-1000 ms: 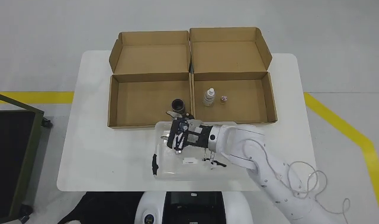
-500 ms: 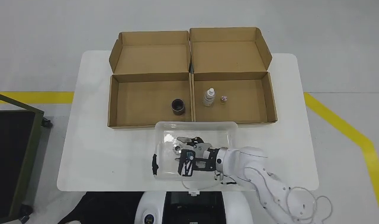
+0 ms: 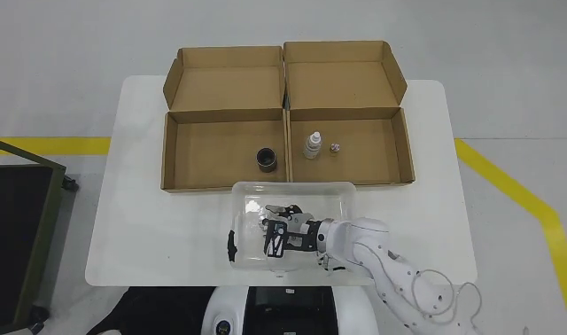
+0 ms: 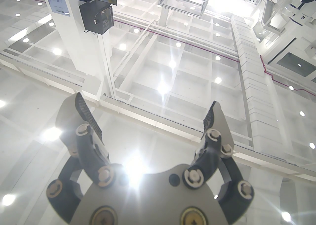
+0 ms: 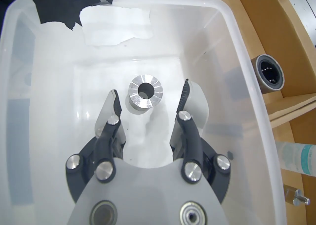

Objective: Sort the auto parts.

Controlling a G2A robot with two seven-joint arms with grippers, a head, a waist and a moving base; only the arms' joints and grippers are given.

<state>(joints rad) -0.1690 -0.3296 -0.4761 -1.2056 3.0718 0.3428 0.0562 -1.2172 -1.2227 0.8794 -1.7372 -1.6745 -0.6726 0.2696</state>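
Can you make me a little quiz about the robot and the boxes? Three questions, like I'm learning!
1. True or false: the right gripper is shut on the silver ring in the clear bin.
2. How many things lie in the right cardboard box?
3. Which holds the black cylinder? A) clear bin B) left cardboard box C) right cardboard box
Key: 1 false, its fingers are open, one on each side of the ring; 2 two; 3 B.
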